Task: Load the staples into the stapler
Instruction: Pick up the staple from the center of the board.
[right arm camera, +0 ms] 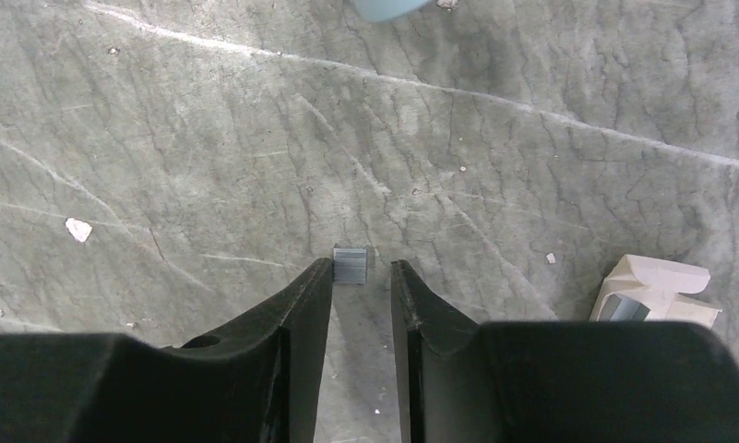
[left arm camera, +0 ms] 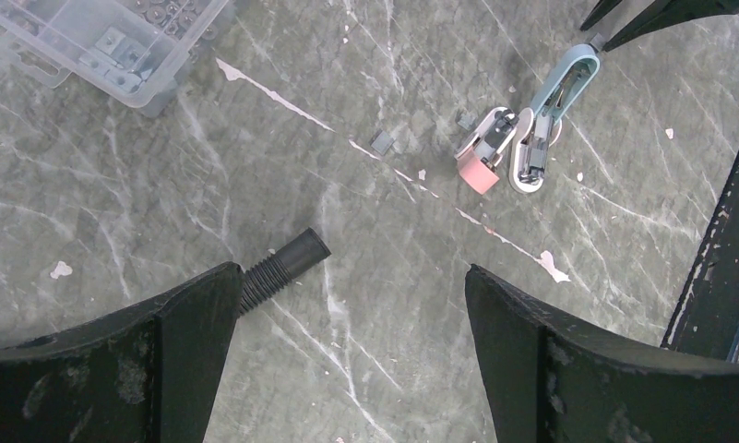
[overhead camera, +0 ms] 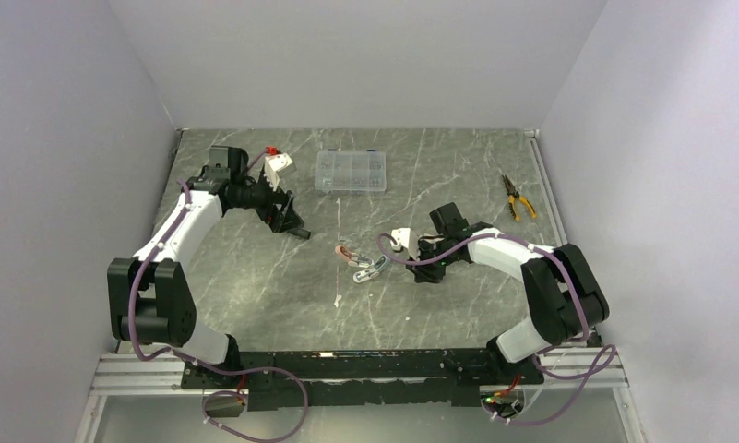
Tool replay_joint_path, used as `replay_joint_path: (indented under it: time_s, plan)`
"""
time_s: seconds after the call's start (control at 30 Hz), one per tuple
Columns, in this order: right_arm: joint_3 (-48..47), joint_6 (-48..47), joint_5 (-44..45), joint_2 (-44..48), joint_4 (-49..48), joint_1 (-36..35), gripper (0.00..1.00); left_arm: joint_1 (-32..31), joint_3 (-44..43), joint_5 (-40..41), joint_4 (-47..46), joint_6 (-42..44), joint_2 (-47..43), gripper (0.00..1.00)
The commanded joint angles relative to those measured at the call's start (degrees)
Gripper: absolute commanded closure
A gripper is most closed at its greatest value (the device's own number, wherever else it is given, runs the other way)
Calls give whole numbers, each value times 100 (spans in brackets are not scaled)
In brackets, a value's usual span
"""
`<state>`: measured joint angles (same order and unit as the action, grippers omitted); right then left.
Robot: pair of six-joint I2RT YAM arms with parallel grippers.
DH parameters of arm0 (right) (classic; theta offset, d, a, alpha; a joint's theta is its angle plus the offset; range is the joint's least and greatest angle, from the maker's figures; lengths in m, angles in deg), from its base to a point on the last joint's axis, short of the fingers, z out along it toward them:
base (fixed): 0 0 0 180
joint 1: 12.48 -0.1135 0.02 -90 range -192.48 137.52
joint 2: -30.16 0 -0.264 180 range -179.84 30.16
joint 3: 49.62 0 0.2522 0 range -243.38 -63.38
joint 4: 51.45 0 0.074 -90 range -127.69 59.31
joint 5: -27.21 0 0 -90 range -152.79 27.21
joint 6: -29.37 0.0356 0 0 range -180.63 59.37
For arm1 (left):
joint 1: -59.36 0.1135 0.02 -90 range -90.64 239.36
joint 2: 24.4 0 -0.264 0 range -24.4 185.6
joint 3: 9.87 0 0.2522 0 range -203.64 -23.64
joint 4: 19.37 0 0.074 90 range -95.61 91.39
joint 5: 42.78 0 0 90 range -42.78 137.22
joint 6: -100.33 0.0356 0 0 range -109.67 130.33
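Note:
Two mini staplers lie mid-table, a pink one (left arm camera: 481, 164) and a light blue and white one (left arm camera: 552, 113), both seemingly opened. A short grey strip of staples (right arm camera: 351, 266) lies flat on the table just past my right gripper's (right arm camera: 363, 264) tips, against the left fingertip. That gripper is open by a narrow gap with nothing between its fingers, and it sits beside the blue stapler's end (overhead camera: 384, 264). My left gripper (left arm camera: 351, 277) hangs wide open and empty above bare table, left of the staplers. Two small grey bits (left arm camera: 381, 141) lie near the pink stapler.
A clear compartment box (overhead camera: 351, 171) stands at the back centre. Yellow-handled pliers (overhead camera: 518, 196) lie at the back right. A small white carton (right arm camera: 656, 291) sits just behind my right gripper. A black ribbed tube pokes out beside my left finger.

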<state>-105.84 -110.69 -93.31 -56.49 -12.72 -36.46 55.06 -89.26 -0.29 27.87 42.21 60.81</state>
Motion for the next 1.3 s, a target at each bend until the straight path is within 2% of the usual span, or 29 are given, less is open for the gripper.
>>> replay_joint_path:
  time_s: [0.0, 0.37, 1.0, 1.27]
  plan:
    - [110, 21, 29, -68, 82, 52, 67, 34, -74, -66, -41, 9, -243, 5]
    - [195, -25, 30, -71, 87, 117, 69, 33, -52, -53, -121, -49, -298, 5]
    - [242, -24, -95, -26, 19, 122, 83, 29, -56, -55, -128, -92, -264, 5]
    - [-96, -29, -98, 161, 277, 118, 91, 34, 85, 289, -565, -574, -270, 5]
